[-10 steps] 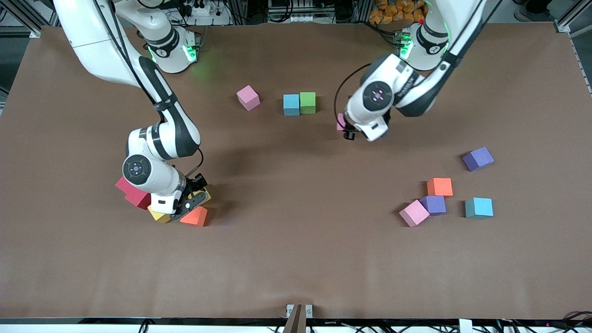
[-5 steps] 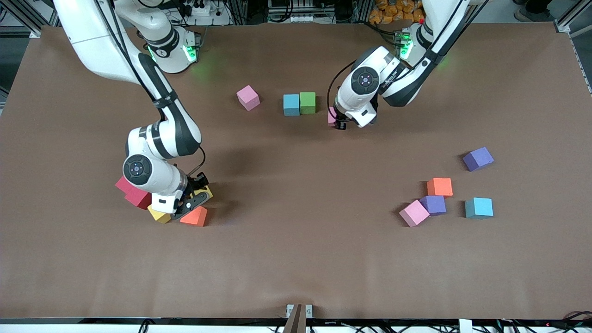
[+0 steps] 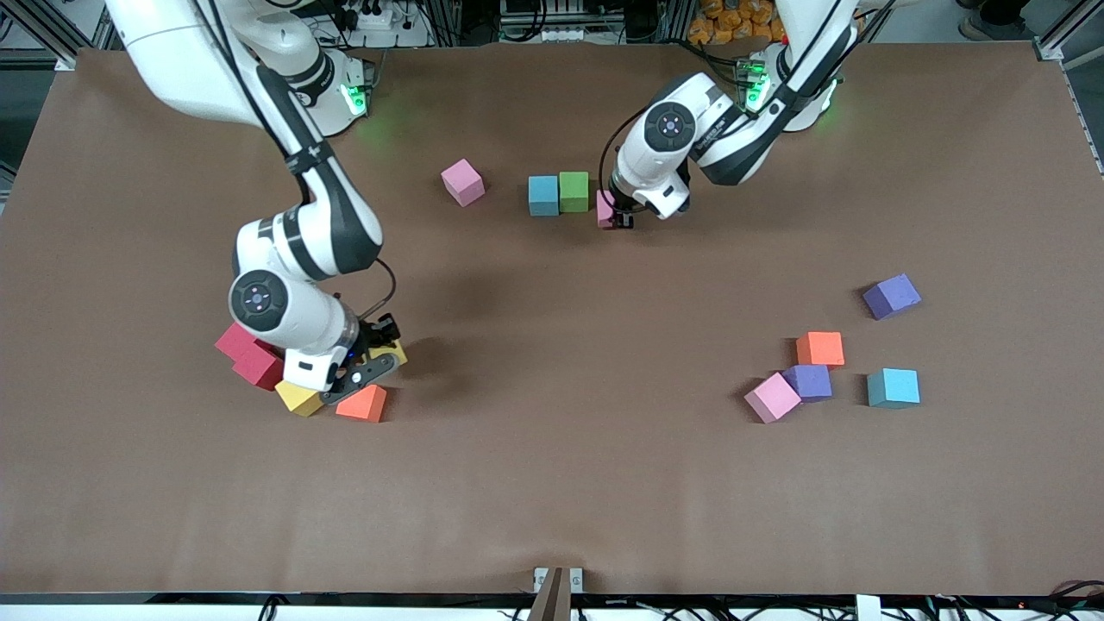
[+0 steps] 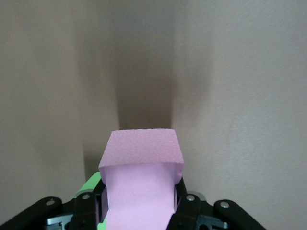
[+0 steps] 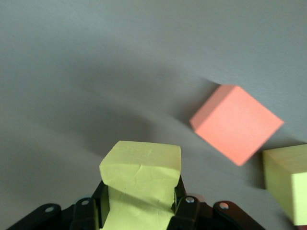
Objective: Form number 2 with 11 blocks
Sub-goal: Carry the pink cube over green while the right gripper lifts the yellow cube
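While no legible writing shows anywhere, noted as follows. Left gripper (image 3: 614,217) clamped on a pink block (image 4: 140,184), just beside the green block (image 3: 573,191), itself touching a blue block (image 3: 543,195). Right gripper (image 3: 373,360) squeezing a yellow block (image 5: 140,184), over the cluster near an orange block (image 3: 363,404). Counted in the front view: three pink, two blue, two purple, two orange, two yellow, one green, apparently two red (image 3: 247,354), partly hidden.

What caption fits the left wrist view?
Left gripper shut on a pink block above the brown table.
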{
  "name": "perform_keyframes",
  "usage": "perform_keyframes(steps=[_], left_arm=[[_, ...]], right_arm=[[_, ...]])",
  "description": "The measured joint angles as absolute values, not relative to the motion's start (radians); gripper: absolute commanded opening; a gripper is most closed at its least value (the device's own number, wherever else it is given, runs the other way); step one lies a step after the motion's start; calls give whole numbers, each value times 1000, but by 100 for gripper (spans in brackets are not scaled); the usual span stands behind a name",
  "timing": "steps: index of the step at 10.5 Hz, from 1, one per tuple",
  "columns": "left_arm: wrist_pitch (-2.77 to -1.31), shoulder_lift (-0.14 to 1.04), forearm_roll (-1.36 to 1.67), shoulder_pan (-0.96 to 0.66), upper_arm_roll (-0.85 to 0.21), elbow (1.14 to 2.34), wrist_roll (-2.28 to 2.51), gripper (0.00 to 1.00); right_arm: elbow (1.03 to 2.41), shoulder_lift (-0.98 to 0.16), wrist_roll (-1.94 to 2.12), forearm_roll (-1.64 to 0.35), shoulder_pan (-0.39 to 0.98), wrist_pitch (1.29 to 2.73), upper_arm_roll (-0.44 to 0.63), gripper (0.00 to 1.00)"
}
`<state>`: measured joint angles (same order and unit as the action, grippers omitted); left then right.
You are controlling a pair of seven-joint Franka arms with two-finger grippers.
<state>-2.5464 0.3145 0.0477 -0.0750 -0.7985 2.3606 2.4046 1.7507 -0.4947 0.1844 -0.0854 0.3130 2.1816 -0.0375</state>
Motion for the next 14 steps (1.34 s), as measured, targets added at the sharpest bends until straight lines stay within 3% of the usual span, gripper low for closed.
perform_keyframes(steps=[9, 12, 14], left_arm=[[-2594, 315, 48, -132, -823, 2411, 2405, 37], [-2600, 315, 48, -131, -823, 2412, 2405, 51], [-2601, 319, 48, -128, -820, 2413, 2405, 52]], right_arm=[[1747, -486, -170, -88, 442, 2182, -111, 37], [1747, -485, -279, -88, 497, 2195, -112, 37], [1748, -485, -349, -89, 526, 2216, -113, 37]])
